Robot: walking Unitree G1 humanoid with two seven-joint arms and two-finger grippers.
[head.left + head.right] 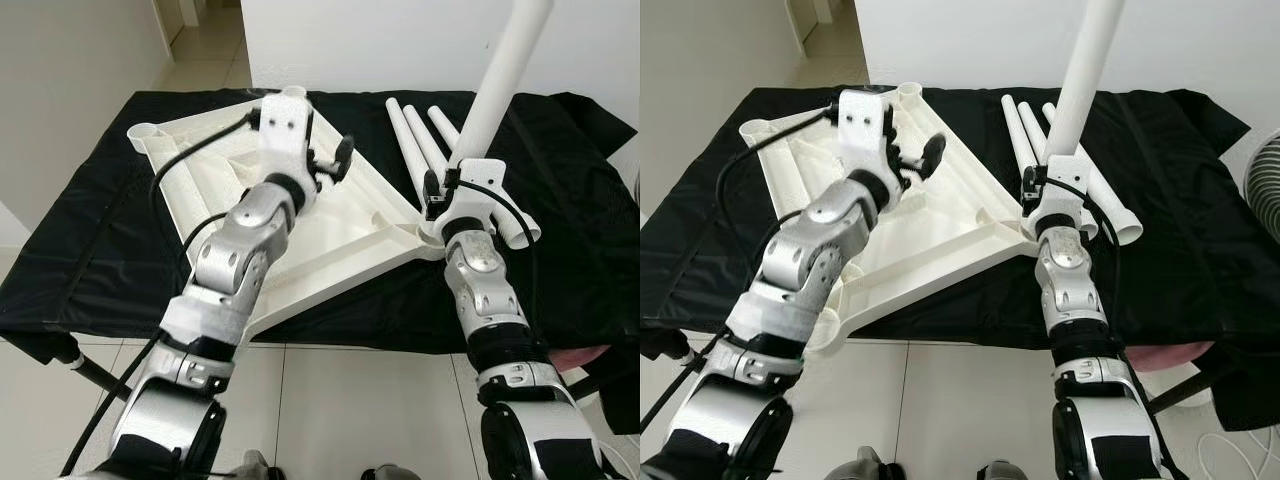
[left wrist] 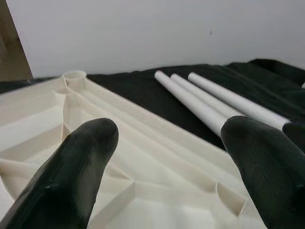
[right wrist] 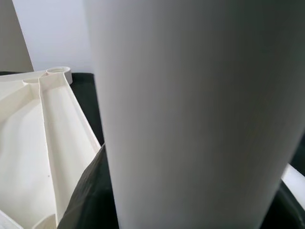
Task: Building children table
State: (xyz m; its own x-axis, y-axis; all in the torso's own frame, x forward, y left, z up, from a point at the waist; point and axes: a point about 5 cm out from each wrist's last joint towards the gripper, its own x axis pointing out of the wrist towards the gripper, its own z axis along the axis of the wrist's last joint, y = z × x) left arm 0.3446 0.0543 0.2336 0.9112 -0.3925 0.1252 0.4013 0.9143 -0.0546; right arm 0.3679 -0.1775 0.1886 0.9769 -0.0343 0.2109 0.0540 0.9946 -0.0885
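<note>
A white children's tabletop (image 1: pixel 330 235) lies upside down on a black cloth (image 1: pixel 100 240), ribs and corner sockets facing up. My left gripper (image 1: pixel 335 165) hovers open over its middle, the black fingers (image 2: pixel 90 143) spread wide with nothing between them. My right gripper (image 1: pixel 450 185) is shut on a white table leg (image 1: pixel 500 80), holding it upright, tilted slightly, with its lower end at the tabletop's near right corner socket (image 1: pixel 432 235). That same leg (image 3: pixel 190 114) looms close in the right wrist view. Three more white legs (image 1: pixel 425 140) lie side by side on the cloth beyond the right gripper.
The cloth-covered surface ends at a near edge above a tiled floor (image 1: pixel 330 400). A white wall (image 1: pixel 400 40) stands behind. A round fan grille (image 1: pixel 1265 190) sits at the far right. Bare cloth spreads right of the loose legs.
</note>
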